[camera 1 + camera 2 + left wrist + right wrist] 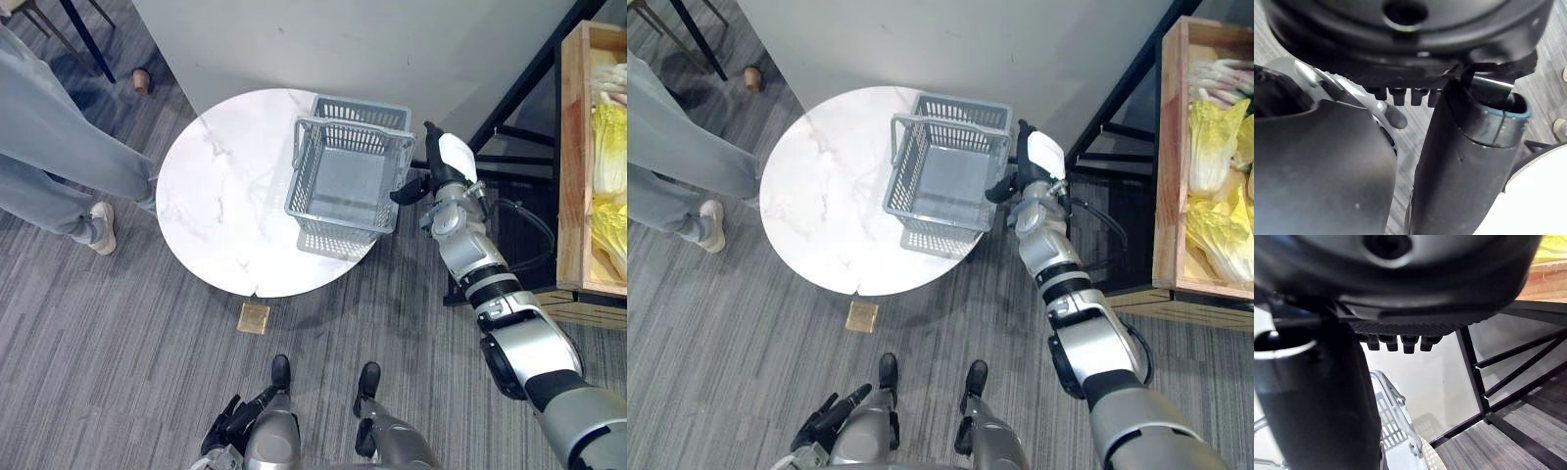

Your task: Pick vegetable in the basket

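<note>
Several pale yellow-green leafy cabbages [1215, 186] lie in an open wooden crate [1164, 196] well off to the robot's right, apart from the table. Crate sits past a black metal rack [1117, 117].

Grey slatted plastic basket [355, 129] stands on the round white marble table [225, 206], at its right edge toward the far side. Basket is empty. Handle raised above the rim.

Right hand [431, 176] hovers just beside the basket's right wall, off the table's right edge. Fingers loose and only lightly bent, black thumb held apart, nothing in its grasp. Left hand [828, 413] hangs low by the near side, fingers spread, empty.

Step, as I judge it: the pick is not yet begun. Next move calls for the right arm to swing away from the basket to the crate, close round one cabbage, then carry it over the basket's rim.

Room: rack bars stand between the hand and the crate, so the arm likely needs to go high. Crate wall is another lip to clear. The table's left half is bare. A person's trousered legs [49, 147] stand off the table's left edge, away from the likely path
</note>
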You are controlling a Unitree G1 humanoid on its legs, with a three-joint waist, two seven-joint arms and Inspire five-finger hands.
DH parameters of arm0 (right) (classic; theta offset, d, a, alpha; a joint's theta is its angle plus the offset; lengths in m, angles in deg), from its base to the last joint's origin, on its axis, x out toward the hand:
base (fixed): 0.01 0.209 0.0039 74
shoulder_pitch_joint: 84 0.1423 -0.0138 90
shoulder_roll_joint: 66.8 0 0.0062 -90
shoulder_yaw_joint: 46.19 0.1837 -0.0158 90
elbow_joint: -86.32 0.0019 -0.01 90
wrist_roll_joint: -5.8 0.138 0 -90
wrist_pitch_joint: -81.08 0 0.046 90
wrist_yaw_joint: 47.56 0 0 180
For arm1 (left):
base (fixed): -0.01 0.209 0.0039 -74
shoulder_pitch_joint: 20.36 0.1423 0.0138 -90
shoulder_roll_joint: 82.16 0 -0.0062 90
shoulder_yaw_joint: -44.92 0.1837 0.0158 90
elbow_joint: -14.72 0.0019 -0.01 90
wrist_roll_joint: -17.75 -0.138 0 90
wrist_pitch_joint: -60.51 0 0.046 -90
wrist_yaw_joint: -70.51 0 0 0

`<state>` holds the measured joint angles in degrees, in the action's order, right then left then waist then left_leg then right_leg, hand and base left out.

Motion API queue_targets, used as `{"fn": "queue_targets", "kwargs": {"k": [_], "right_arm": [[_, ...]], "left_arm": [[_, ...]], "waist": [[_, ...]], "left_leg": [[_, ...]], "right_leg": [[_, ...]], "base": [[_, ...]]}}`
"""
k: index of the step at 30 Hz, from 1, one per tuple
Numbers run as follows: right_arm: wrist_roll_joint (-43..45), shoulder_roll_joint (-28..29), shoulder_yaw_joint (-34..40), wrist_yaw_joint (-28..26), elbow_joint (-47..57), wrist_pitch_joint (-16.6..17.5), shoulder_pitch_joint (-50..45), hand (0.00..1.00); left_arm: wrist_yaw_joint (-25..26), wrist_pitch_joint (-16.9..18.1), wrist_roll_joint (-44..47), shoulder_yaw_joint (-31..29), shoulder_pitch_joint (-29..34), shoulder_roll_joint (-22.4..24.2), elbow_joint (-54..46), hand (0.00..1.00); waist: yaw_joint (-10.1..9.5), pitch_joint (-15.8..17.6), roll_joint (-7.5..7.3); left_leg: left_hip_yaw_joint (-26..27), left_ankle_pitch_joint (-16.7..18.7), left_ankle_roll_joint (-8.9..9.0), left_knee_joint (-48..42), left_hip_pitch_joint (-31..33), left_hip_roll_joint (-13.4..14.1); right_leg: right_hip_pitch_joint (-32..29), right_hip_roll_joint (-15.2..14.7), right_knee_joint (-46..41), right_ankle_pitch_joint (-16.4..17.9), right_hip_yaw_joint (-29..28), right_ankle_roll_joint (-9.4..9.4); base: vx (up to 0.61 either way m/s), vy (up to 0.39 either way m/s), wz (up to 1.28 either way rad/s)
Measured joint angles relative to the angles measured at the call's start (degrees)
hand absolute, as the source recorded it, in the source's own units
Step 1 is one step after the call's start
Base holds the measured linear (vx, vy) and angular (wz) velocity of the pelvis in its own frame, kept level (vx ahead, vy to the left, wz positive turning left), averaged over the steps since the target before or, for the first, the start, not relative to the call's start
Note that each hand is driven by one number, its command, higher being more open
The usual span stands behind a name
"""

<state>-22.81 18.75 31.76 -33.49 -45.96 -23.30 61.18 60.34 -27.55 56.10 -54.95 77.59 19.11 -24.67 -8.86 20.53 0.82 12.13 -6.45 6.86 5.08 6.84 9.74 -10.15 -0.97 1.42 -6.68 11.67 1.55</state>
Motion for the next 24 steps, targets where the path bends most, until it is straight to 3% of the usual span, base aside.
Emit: {"fn": "queue_targets", "kwargs": {"k": [5, 24], "right_arm": [[0.16, -0.98, 0.10, 0.43, -0.03, 2.16, 3.12, 1.00], [1.71, -4.06, -1.75, -1.16, -1.29, 2.18, 8.82, 1.00]], "left_arm": [[-0.60, 0.30, 1.72, 0.08, -0.50, 0.00, -1.00, 1.00], [-2.89, 4.20, 6.22, 2.53, -1.85, -1.13, -1.96, 1.00]], "waist": [[-0.19, 2.28, 0.02], [-0.62, 5.97, 0.51]], "left_leg": [[0.39, 0.00, 0.00, -0.02, 0.66, 0.05], [-0.35, -0.04, -0.06, -0.99, 4.23, 0.35]], "right_leg": [[-0.98, 0.09, -0.24, 0.00, -0.62, -0.12], [-4.89, 0.11, -2.12, 0.63, -0.52, -0.98]], "base": [[-0.01, 0.028, -0.03], [0.00, 0.007, 0.01]]}}
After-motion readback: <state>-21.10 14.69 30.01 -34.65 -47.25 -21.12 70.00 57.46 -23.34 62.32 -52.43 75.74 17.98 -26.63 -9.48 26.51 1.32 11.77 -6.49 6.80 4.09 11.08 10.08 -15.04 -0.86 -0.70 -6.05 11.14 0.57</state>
